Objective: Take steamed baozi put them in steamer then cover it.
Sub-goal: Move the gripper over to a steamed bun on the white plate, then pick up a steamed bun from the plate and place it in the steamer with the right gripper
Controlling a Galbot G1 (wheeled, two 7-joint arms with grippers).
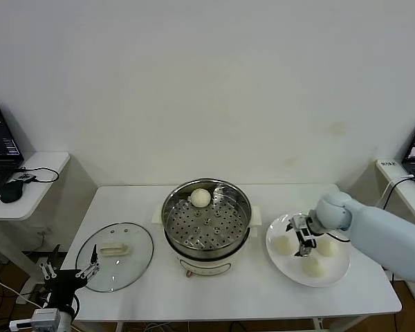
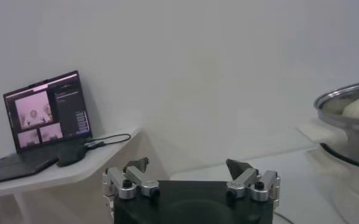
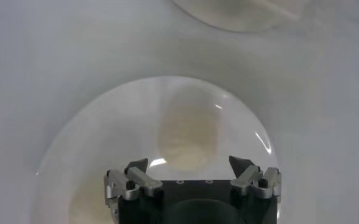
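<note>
Head view shows no readable writing or brand; the laptop (image 1: 0, 149) screens are too small to make out. On the white bench (image 1: 214, 294), the right hand (image 1: 303, 238) reaches in from the robot's right and hangs over the white plate (image 1: 290, 268), fingers spread wide and holding nothing, among three steamed baozi (image 1: 282, 243). A fourth bun (image 1: 200, 198) lies on the perforated tray of the steamer (image 1: 206, 218). The cover (image 1: 115, 256) lies flat on the bench left of the pot. The left hand (image 1: 69, 273) waits low off the bench's left corner, fingers apart and empty.
</note>
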